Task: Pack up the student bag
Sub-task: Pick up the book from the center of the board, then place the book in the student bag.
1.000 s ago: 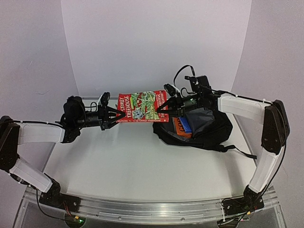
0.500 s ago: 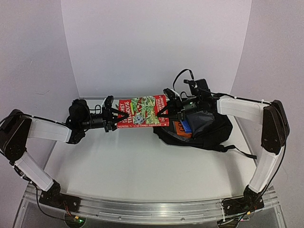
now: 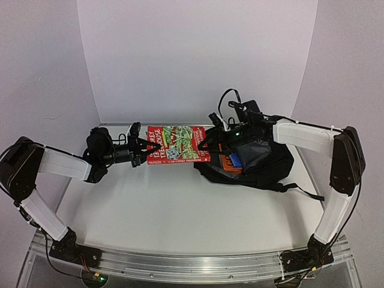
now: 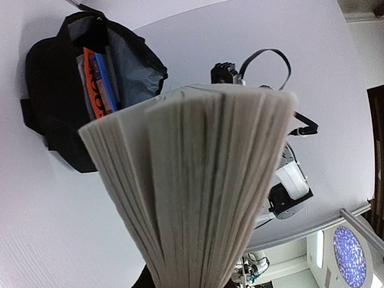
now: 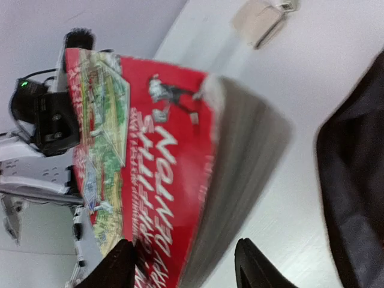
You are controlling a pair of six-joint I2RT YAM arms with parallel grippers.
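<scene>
Student bag: We locate the student bag [image 3: 264, 165] on the right half of the surface [image 3: 168, 204], partly under the right forearm. It is black soft fabric, rounded and slumped. Its mouth is open on the side nearest the held book.
Lining: Smooth grey lining [image 4: 129, 66] shows inside the open mouth, loosely creased.
Bag contents: We see an orange book [image 4: 91, 75] and a blue flat item [image 4: 107, 78] standing side by side inside the mouth, touching, with their thin edges outward.
Strap: A narrow black strap [image 3: 303, 191] trails from the bag across the surface toward the right edge.
Paperback: A thick paperback [image 3: 178, 144] with a glossy red cover and a green illustration hangs clear of the surface. It sits between the two arms, just left of the bag's mouth, with its cover facing up.
Page block: In the left wrist view the cream page edges [image 4: 192, 180] fan out slightly; they look matt and finely ribbed.
Left fingers: The left fingers [image 3: 140, 150] are black and angular, and are clenched on the paperback's left edge.
Right fingers: The right fingers [image 3: 207, 144] are opening around the paperback's right edge. In the right wrist view, one finger sits on the red cover side and the other on the far side of the page block.
Surface: White, flat and smooth, with a metal rail [image 3: 192, 264] along the near edge.
</scene>
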